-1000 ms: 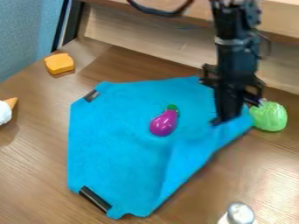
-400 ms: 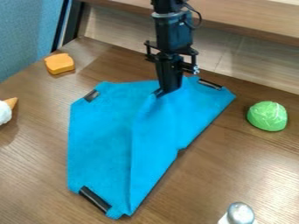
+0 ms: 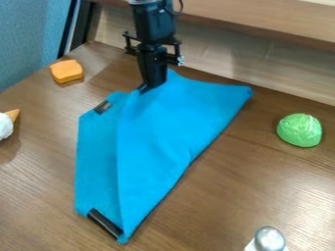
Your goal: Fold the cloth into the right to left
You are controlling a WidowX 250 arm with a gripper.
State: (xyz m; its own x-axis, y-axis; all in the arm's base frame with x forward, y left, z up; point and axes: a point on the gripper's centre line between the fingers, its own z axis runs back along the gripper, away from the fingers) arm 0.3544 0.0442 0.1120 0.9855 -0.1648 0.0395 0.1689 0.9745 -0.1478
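Observation:
The gripper hangs over the upper left part of the blue cloth, shut on a piece of the cloth near its upper edge. From there the cloth's right part lies folded over toward the left, its folded edge running down from the gripper to the lower corner. A strip of the cloth's left side lies uncovered, with a dark patch at its upper left and another at its bottom. The cloth's right corner points to the upper right.
An orange bread-shaped toy sits at the upper left, and a white toy with an orange tip at the left edge. A green cabbage toy is at the right, a silver-topped shaker at the bottom right. A wooden ledge runs behind.
The gripper has moved left across the cloth, carrying its right part over with it. The purple eggplant, seen on the cloth at first, is now covered. The cabbage stands uncovered at the right.

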